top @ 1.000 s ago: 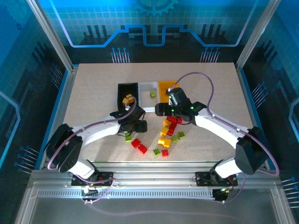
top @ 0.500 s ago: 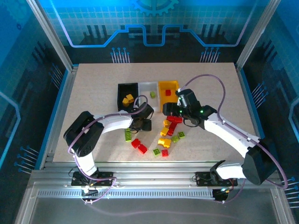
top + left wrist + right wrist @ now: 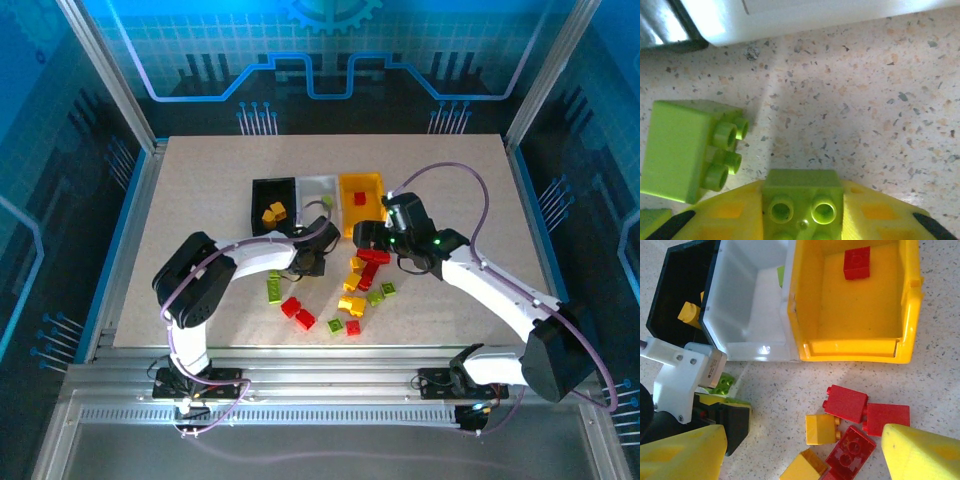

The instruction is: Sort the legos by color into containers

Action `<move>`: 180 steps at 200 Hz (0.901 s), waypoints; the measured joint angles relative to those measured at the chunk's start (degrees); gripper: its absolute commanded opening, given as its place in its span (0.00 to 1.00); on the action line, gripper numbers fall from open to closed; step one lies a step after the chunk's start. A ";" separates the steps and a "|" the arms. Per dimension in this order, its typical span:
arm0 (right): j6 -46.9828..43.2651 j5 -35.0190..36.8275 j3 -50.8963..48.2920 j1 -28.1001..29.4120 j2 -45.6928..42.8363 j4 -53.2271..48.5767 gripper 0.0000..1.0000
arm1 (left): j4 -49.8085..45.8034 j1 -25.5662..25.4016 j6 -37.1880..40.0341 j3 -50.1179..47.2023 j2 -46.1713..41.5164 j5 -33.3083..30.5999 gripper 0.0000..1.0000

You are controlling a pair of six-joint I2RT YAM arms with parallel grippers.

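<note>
gripping a lime lego (image 3: 803, 197) at bottom centre, left jaws closed on it. right jaws open above the loose legos (image 3: 846, 403) on the worktop (image 3: 940, 390). beyond, upper frame: black bin (image 3: 675, 262), white bin (image 3: 740, 305), yellow bin (image 3: 910, 300) holding one red brick (image 3: 856, 262).

A lime green brick (image 3: 802, 186) is clamped between the yellow fingers (image 3: 875, 216) of the left gripper (image 3: 802, 220). A second lime brick (image 3: 677, 150) is seen lying on its side just to its left.

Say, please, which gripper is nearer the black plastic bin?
Left: the left gripper is close by the black bin; the right gripper is farther right, before the yellow plastic bin.
</note>
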 measured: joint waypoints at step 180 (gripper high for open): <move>0.63 -0.79 -2.19 -1.92 -3.85 -2.78 0.82 | -5.99 9.62 2.03 35.63 16.00 0.00 0.49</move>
